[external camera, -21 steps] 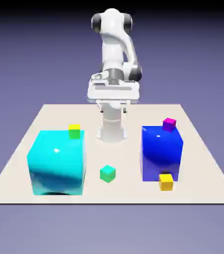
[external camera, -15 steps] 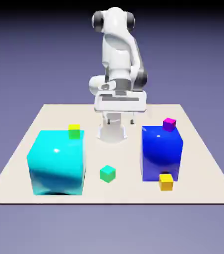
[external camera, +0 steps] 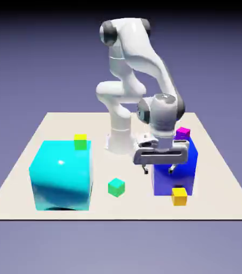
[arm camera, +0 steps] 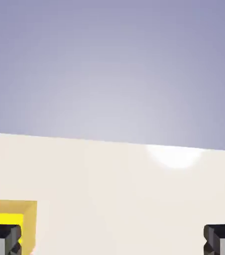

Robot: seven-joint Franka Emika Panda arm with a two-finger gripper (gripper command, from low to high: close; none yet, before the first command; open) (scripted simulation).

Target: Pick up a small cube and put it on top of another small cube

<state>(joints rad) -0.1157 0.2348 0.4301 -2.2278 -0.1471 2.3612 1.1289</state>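
The arm bends forward and down, its gripper (external camera: 158, 170) spread wide and empty before the big blue cube (external camera: 175, 166). The small cube (external camera: 179, 196) sits on the table (external camera: 16, 176) at the gripper's five o'clock (touching neither finger).

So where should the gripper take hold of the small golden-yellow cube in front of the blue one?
Probably from straight above, closing on two opposite vertical faces of the golden-yellow cube. It sits flat on the table, just in front of the big blue cube, so the side faces look the freest. The gripper hangs open above it, and the cube shows off-centre by one fingertip.
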